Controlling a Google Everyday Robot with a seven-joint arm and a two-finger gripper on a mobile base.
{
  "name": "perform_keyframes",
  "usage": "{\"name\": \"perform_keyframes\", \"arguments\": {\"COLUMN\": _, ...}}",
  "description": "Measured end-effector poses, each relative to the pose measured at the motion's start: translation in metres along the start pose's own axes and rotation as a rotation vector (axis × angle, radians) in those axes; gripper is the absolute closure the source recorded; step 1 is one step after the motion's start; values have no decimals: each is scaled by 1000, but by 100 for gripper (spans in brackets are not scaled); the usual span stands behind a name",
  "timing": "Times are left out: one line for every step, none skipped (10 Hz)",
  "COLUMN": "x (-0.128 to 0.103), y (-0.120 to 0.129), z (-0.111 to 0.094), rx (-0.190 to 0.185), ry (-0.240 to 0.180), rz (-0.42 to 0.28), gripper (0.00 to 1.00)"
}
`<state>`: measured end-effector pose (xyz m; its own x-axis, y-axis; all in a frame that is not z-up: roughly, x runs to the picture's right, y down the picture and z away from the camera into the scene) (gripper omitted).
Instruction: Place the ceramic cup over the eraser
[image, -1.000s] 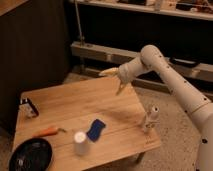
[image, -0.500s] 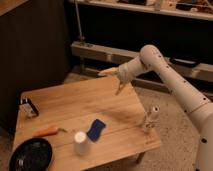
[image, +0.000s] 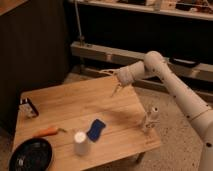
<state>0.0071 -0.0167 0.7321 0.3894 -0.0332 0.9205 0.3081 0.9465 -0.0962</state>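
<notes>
The gripper has visibly turned since the earlier frame; gripper (image: 111, 81) hovers over the table's (image: 65, 100) 1 o'clock edge, jaws spread wide and empty, presumably poised to reach; cup (image: 80, 143) stands at 6 o'clock, eraser (image: 96, 129) just beside at its 1 o'clock; black pan (image: 31, 155) at 7 o'clock shows no contents.

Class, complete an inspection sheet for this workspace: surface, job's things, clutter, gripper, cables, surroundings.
Surface: wooden table, low, with a light top.
Job's things: ceramic cup stands near the front edge; blue eraser lies close beside it, uncovered.
Clutter: orange carrot-like item, black pan, small black-and-white item, clear bottle at the right edge.
Gripper: gripper open, empty, in the air above the table's far edge.
Cables: nothing seen.
Surroundings: dark panel, metal rail, speckled floor.
</notes>
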Motion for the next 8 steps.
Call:
{"name": "perform_keyframes", "arguments": {"x": -15, "y": 12, "z": -1, "rx": -27, "ry": 1, "rz": 102, "gripper": 20}}
{"name": "perform_keyframes", "arguments": {"x": -30, "y": 19, "z": -2, "rx": -82, "ry": 17, "rz": 156, "gripper": 20}}
{"name": "perform_keyframes", "arguments": {"x": -40, "y": 25, "z": -6, "rx": -146, "ry": 47, "rz": 174, "gripper": 20}}
{"name": "perform_keyframes", "arguments": {"x": -43, "y": 31, "z": -8, "rx": -231, "ry": 72, "rz": 172, "gripper": 20}}
{"name": "perform_keyframes", "arguments": {"x": -44, "y": 37, "z": -10, "rx": -353, "ry": 93, "rz": 163, "gripper": 20}}
{"name": "perform_keyframes", "arguments": {"x": -47, "y": 43, "z": -4, "rx": -443, "ry": 83, "rz": 145, "gripper": 20}}
{"name": "perform_keyframes", "arguments": {"x": -45, "y": 55, "z": 1, "rx": -478, "ry": 63, "rz": 145, "gripper": 20}}
{"name": "perform_keyframes", "arguments": {"x": -46, "y": 64, "z": 9, "rx": -485, "ry": 38, "rz": 145, "gripper": 20}}
